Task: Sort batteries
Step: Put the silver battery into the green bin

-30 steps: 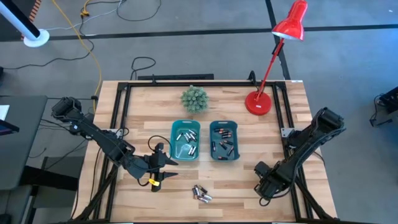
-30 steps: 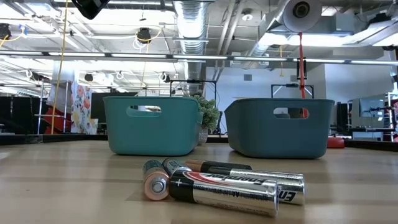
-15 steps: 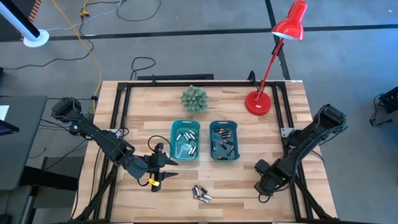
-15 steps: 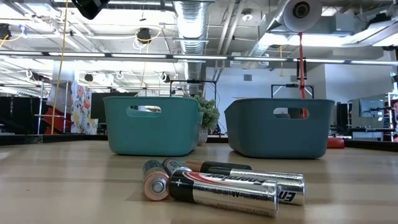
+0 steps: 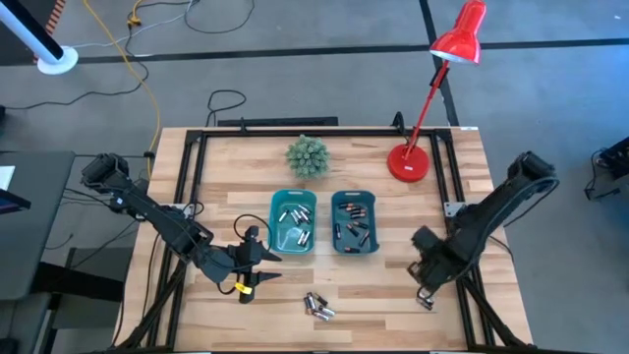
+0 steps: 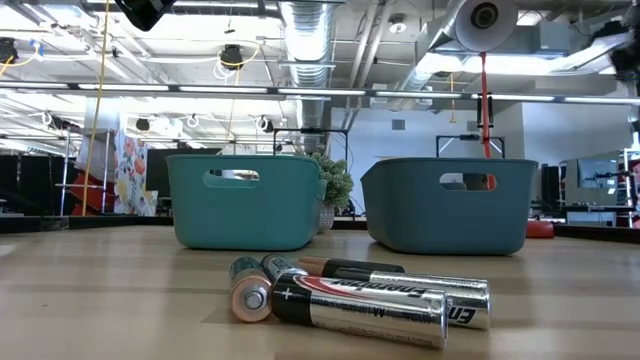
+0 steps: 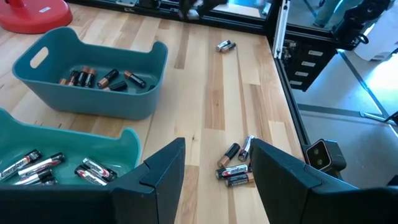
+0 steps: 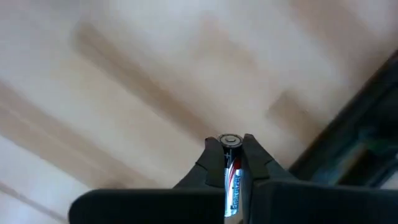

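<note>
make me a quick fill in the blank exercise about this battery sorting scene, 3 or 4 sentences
1. The right gripper is shut on a ____.
2. The number of teal bins on the table is ____.
3. The lamp standing at the table's far edge is coloured ____.
4. The left gripper, near the loose batteries, holds nothing and its jaws are ____.

Missing words: battery; two; red; open
</note>
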